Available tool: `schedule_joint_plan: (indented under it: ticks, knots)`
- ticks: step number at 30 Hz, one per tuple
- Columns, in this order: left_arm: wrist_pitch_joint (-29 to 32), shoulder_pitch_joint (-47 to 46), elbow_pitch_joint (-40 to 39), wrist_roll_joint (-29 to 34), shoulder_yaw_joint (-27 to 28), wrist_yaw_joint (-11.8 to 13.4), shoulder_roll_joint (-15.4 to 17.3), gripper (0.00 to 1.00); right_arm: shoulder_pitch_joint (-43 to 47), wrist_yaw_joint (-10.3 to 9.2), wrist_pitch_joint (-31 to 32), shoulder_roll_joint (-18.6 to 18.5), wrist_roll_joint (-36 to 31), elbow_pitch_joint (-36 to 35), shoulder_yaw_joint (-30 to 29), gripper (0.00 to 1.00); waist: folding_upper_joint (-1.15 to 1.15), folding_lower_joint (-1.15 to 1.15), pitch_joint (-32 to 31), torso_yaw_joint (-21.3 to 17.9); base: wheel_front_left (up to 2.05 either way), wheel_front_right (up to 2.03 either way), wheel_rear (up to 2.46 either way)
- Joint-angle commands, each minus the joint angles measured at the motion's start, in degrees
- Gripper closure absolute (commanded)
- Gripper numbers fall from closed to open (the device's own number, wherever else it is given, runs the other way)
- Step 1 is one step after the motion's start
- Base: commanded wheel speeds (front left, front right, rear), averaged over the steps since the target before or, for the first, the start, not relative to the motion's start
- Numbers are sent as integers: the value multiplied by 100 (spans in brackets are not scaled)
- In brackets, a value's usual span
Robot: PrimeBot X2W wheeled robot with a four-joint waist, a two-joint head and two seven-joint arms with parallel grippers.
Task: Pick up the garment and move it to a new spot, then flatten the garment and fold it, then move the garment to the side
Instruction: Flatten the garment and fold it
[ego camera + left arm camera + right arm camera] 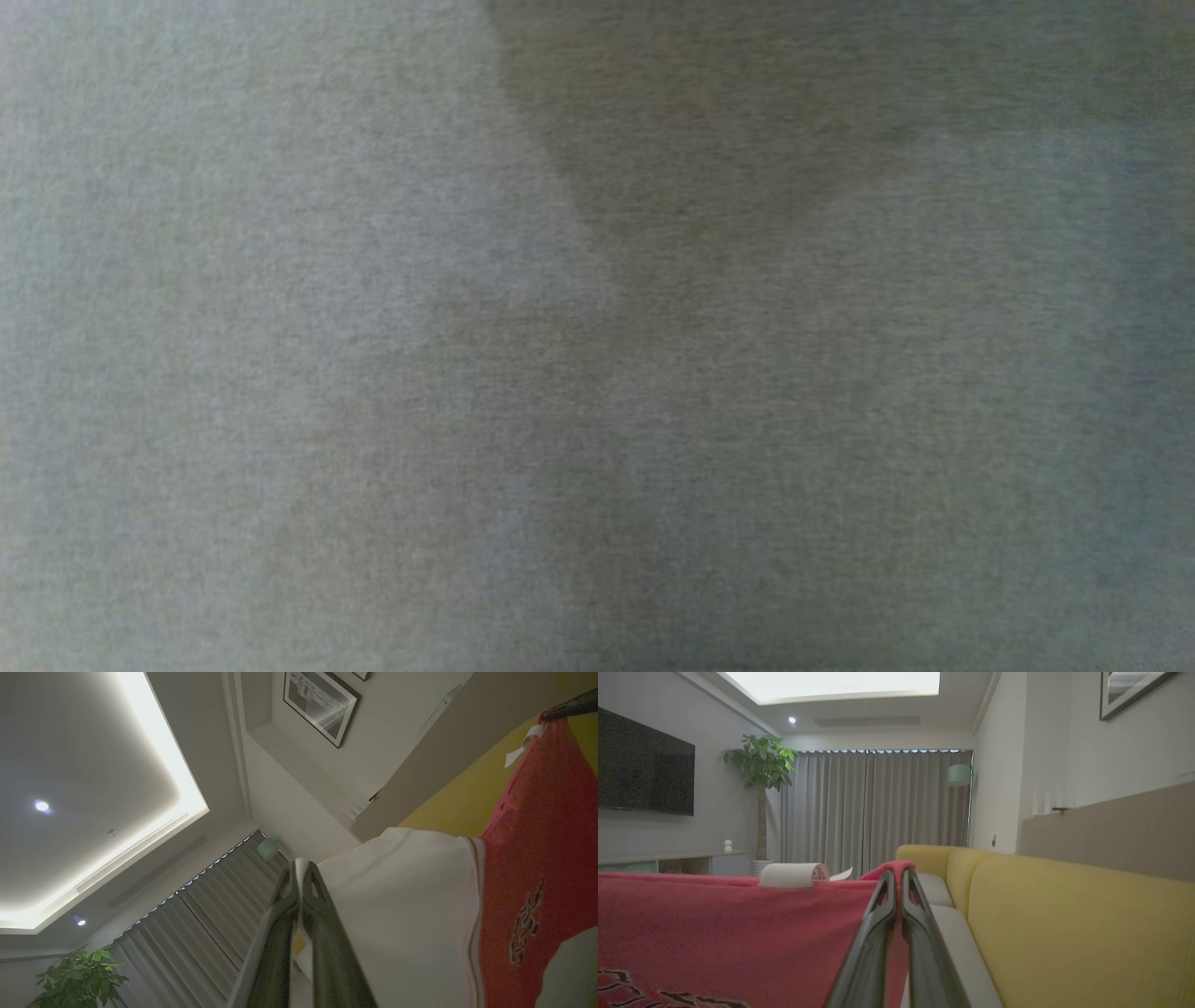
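The garment (738,933) is off the ground, held up in the air between the two arms like washing on a line. The left gripper (301,868) has its long dark fingers pressed together on the edge of a white sleeve (411,905). The right gripper (899,875) is pinched shut on a peak of the red body cloth. So the long axis of the spread runs from one gripper to the other. From the right gripper the cloth stretches away towards the left arm, its top hem nearly level, and the rest hangs below. Neither arm is nearer; each has an end.

The red body is a soft, slightly fuzzy knit with a dark emblem (525,924) on it and a paper tag (523,742) sticking out near the right arm's corner. The sleeve is smoother, off-white, with a thin trim line where it meets the red.

The head camera looks down on a grey, cloth-like surface with shadows on it. I judge it to be the carpet, but cannot be sure.

A yellow sofa (1064,914) with plump, matte cushions runs along the wall just beside the right arm. As I read it, the carry to a new spot is under way. Laying it down will depend on both ends dropping together, so the taut top edge does not slump.
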Motion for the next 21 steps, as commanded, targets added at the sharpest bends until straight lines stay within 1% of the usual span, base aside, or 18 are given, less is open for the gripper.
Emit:
schedule_joint_plan:
  ticks: [1,5,9,16,18,21]
  knots:
    - [-3,175,-220,-49,181,13,345,100,165,-4,-54,-112,70,-114,4,100,0,-2,104,103,0,0,0]
    - [-3,1267,-713,-153,226,112,430,100,848,-4,-173,-201,253,-61,163,100,0,-2,68,110,0,0,0]
    - [-3,2548,-1279,-156,172,176,616,100,1739,-4,-270,-316,432,-104,260,100,0,-2,-143,47,0,0,0]
    - [-4,5004,-2103,-210,52,563,904,100,3565,-4,-419,-425,616,-392,180,100,0,-2,-786,-112,0,0,0]
    - [-4,5652,-2217,-249,-26,694,896,100,4124,-4,-445,-424,599,-491,92,100,0,-2,-999,-129,0,0,0]
    - [-4,6451,-2288,-309,-163,805,865,100,4944,-4,-469,-407,515,-674,-50,100,0,-2,-1277,-142,0,0,0]
